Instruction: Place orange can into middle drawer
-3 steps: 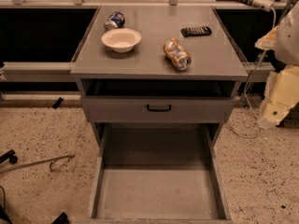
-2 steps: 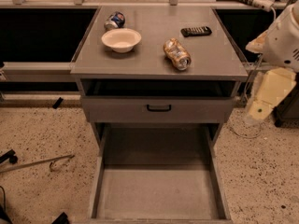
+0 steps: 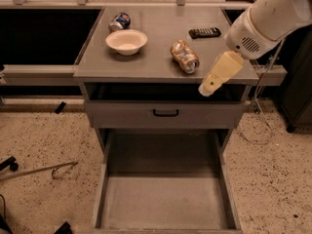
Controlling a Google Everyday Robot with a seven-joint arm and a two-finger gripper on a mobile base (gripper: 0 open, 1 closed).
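Observation:
The orange can (image 3: pixel 184 56) lies on its side on the grey cabinet top (image 3: pixel 151 65), right of centre. The middle drawer (image 3: pixel 163 204) is pulled out at the bottom of the view, with a bare grey floor and nothing inside. My gripper (image 3: pixel 206 87), a pale beige piece at the end of the white arm (image 3: pixel 265 21), hangs over the cabinet's right front edge. It is just right of and below the can and is not touching it. It holds nothing that shows.
A white bowl (image 3: pixel 126 41) and a blue-and-white can (image 3: pixel 120 21) sit at the top's left. A black remote (image 3: pixel 204 32) lies behind the orange can. A shut drawer front with a black handle (image 3: pixel 165 113) sits above the open drawer. A metal rod (image 3: pixel 39 170) lies on the floor at the left.
My arm and gripper have swung in from the right edge of the view, leftward, to the cabinet's right front edge near the orange can. Nothing else has moved.

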